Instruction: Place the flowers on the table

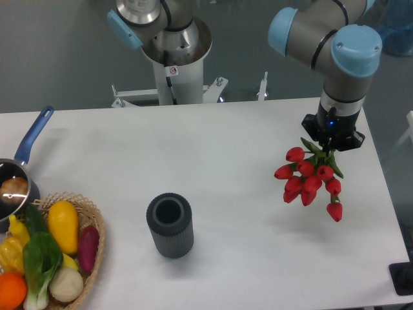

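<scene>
A bunch of red tulips point(310, 179) with green leaves hangs head-down from my gripper point(331, 143) over the right side of the white table point(213, 161). The gripper is shut on the stems, which are mostly hidden inside it. The blooms hang a little above the table surface, with a faint shadow beneath them. A dark grey ribbed vase point(170, 225) stands upright and empty at the middle front of the table, well left of the flowers.
A wicker basket point(93, 255) of toy vegetables sits at the front left corner. A pan with a blue handle point(26, 148) lies at the left edge. The robot's base point(173, 58) stands behind the table's far edge.
</scene>
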